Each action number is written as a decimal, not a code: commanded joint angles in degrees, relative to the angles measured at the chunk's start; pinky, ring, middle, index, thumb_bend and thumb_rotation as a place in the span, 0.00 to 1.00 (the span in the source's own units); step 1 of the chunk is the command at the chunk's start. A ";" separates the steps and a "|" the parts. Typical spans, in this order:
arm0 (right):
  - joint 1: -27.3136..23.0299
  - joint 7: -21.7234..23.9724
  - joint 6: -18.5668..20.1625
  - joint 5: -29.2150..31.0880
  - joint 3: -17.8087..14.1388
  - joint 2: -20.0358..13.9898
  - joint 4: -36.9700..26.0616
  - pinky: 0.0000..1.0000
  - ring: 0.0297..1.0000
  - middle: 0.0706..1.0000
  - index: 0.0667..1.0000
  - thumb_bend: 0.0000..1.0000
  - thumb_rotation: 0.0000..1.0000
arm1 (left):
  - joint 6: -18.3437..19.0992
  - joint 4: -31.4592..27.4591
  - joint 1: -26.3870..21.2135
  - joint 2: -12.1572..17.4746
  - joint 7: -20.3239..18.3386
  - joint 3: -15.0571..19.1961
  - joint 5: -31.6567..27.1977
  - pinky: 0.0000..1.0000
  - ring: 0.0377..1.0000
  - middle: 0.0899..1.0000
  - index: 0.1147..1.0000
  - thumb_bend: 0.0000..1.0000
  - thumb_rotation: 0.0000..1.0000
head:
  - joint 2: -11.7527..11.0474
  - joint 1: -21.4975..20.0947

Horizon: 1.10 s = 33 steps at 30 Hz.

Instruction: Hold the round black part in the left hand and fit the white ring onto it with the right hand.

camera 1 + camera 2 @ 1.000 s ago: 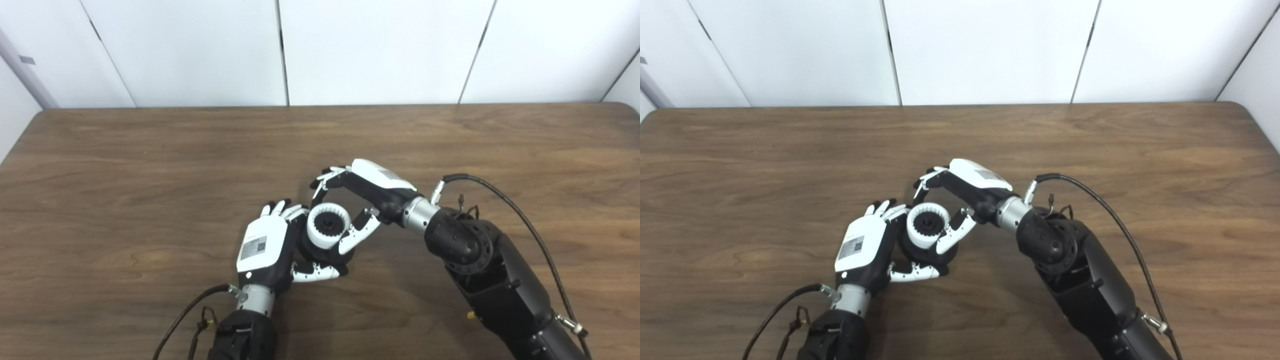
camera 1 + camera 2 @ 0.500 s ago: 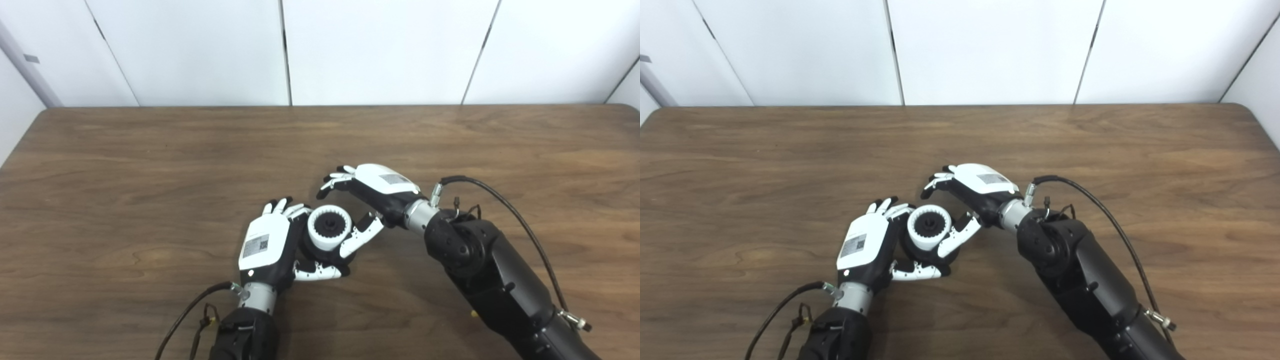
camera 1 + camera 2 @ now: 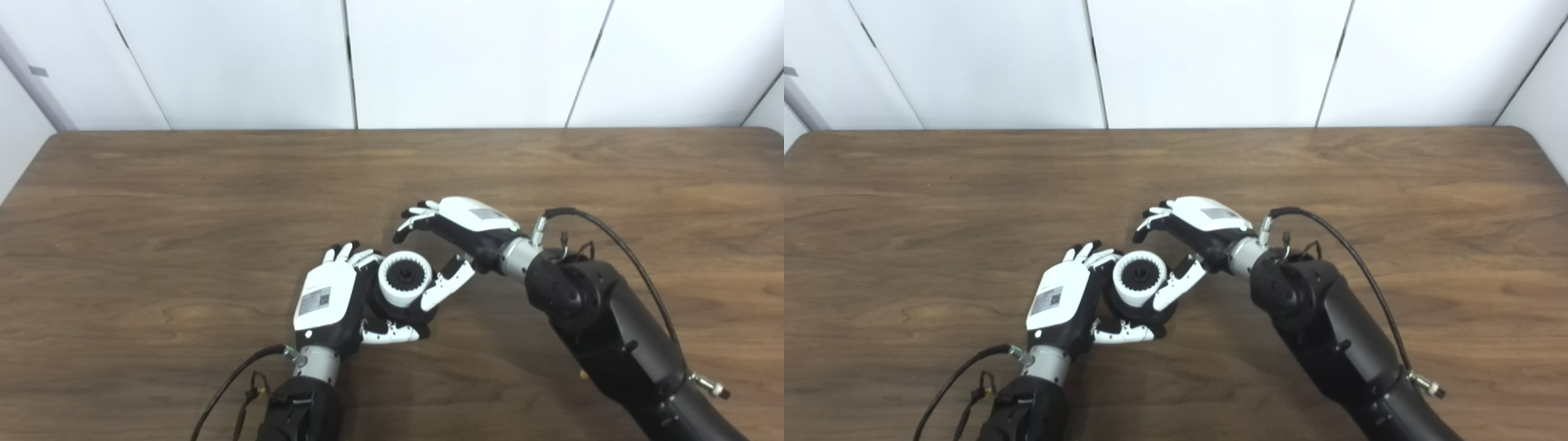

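Note:
The round black part rests on the table near its middle front, cupped by my left hand, whose fingers and thumb wrap its sides. A white toothed ring sits on top of the black part, its black hub showing through the centre. My right hand hovers just right of and behind the ring, fingers spread and holding nothing. Its thumb reaches down beside the ring's right edge; whether it touches the ring I cannot tell.
A brown wooden table spreads out on all sides, backed by white wall panels. Black cables loop from both wrists, one at the right and one at the left.
My right hand has let go of the white ring and drawn back to the right, its fingers lifting away. The ring stays seated on the black part. The camera shifted slightly.

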 commanded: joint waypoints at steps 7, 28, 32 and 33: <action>-6.97 12.61 3.99 -1.06 -3.19 -2.51 -6.47 1.00 1.00 0.97 0.83 1.00 0.37 | 1.34 3.85 1.60 0.91 -5.83 -1.39 -0.17 1.00 0.95 0.82 0.42 0.52 0.06 | -0.02 0.21; -9.46 20.03 3.99 -1.19 -10.75 -3.04 -9.36 1.00 1.00 0.94 0.83 1.00 0.34 | 0.73 4.46 0.37 1.85 -5.97 -0.62 -0.68 1.00 0.95 0.81 0.42 0.53 0.06 | -0.79 0.18; -9.57 19.59 3.97 -1.11 -11.00 -3.33 -9.63 1.00 1.00 0.94 0.84 1.00 0.36 | 0.30 4.82 0.18 1.92 -5.32 -0.21 -0.75 1.00 0.95 0.81 0.42 0.53 0.07 | -0.83 0.20; -9.62 19.56 3.97 -1.22 -11.01 -3.36 -9.69 1.00 1.00 0.94 0.84 1.00 0.36 | 0.38 4.76 0.15 1.93 -5.43 -0.14 -0.67 1.00 0.95 0.81 0.42 0.52 0.07 | -0.84 0.21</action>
